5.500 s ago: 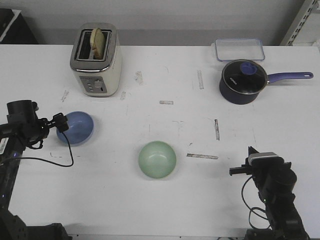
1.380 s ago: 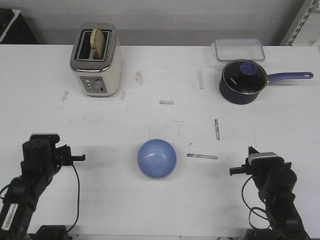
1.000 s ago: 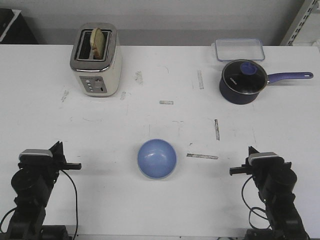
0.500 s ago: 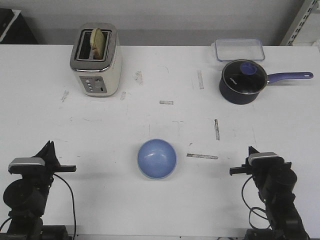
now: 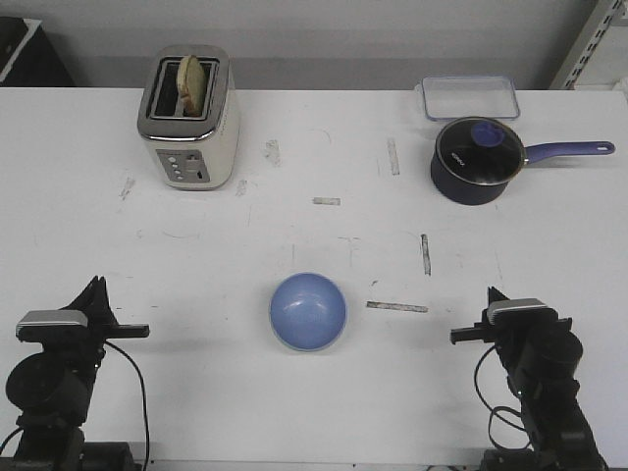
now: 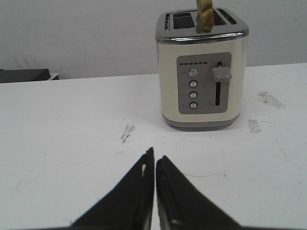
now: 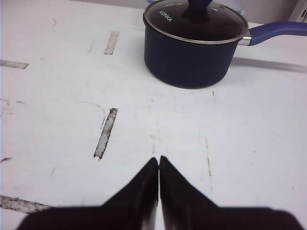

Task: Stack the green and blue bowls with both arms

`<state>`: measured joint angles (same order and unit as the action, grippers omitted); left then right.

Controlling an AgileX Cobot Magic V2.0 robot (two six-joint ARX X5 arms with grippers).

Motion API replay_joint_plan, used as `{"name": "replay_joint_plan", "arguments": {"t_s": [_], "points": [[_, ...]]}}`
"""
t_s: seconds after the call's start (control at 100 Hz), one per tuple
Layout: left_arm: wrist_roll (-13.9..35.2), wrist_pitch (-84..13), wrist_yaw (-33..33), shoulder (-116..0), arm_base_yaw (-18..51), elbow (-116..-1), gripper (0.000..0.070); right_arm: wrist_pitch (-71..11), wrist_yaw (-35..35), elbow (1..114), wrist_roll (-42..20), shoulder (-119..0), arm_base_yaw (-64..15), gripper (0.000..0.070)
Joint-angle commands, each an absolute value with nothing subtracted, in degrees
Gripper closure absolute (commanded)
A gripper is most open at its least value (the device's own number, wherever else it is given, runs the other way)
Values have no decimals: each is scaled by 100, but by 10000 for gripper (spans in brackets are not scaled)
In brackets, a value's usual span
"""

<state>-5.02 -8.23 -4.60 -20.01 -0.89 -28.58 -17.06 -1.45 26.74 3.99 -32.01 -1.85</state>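
The blue bowl (image 5: 308, 311) sat near the middle of the bench, probably hiding the green one beneath. Left gripper (image 6: 154, 158) and right gripper (image 7: 159, 161) were both clenched, empty.

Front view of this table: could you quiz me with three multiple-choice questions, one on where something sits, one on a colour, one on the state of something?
1. Where does the toaster stand?
A. far left of the table
B. near right corner
C. beside the saucepan

2. What colour is the bowl seen in the middle of the table?
A. red
B. blue
C. yellow

3. How do the left gripper and right gripper stand?
A. each holds a bowl
B. both wide open
C. both shut and empty

Answers:
1 A, it stands far back on the left, while the saucepan is far right.
2 B, its inside is periwinkle blue.
3 C, each wrist view shows the fingers pressed together over bare table.
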Motion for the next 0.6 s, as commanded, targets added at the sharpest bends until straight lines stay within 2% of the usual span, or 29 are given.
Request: {"name": "replay_joint_plan", "arguments": {"t_s": [0.0,0.21,0.34,0.52,0.59], "points": [[-508,-847,-561,-2010,-95,-2882,699,-1623,-148,2698,320,-3221,-196,700],[-423,-786,-279,-1457,8,-2403,699,-1625,-148,2698,320,-3221,-196,700],[-34,-351,-248,-823,8,-1584,699,-1623,-148,2698,320,-3221,-196,700],[-40,248,-231,12,8,-390,699,-1625,-148,2698,322,-3221,-196,700],[-43,600,-150,-16,14,-54,699,-1623,-148,2698,320,-3221,-196,700]]}}
